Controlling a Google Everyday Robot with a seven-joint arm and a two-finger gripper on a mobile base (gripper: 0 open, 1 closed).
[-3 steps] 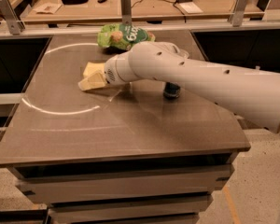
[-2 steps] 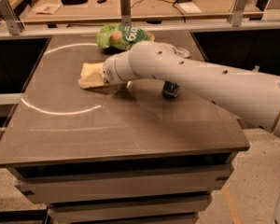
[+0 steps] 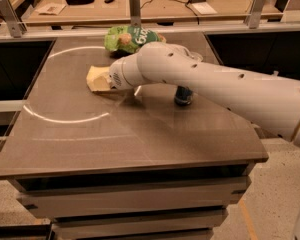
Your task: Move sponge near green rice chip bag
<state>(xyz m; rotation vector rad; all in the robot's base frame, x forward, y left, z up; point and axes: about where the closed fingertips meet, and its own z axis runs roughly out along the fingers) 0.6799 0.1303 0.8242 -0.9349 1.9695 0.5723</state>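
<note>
carry step, i judge: the pale yellow soft foam sponge [image 3: 95, 77], rounded-edged, sits at the gripper [image 3: 105, 80], toward 11 o'clock on the smooth grey-brown table [image 3: 140, 134]; whether it is gripped i cannot tell; the wrinkly bright green foil rice chip bag [image 3: 132, 38] lies near, at the sponge's 1 o'clock; next, a short nudge that way and a soft set-down.

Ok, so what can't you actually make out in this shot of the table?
Camera view, everything below is hidden by the arm:
The sponge: its right end is covered.
The claw, at that right end of the sponge: mostly covered, so its grip cannot be judged.
The green rice chip bag: its near right corner is covered.
The dark can: only its base shows below the arm.
</note>
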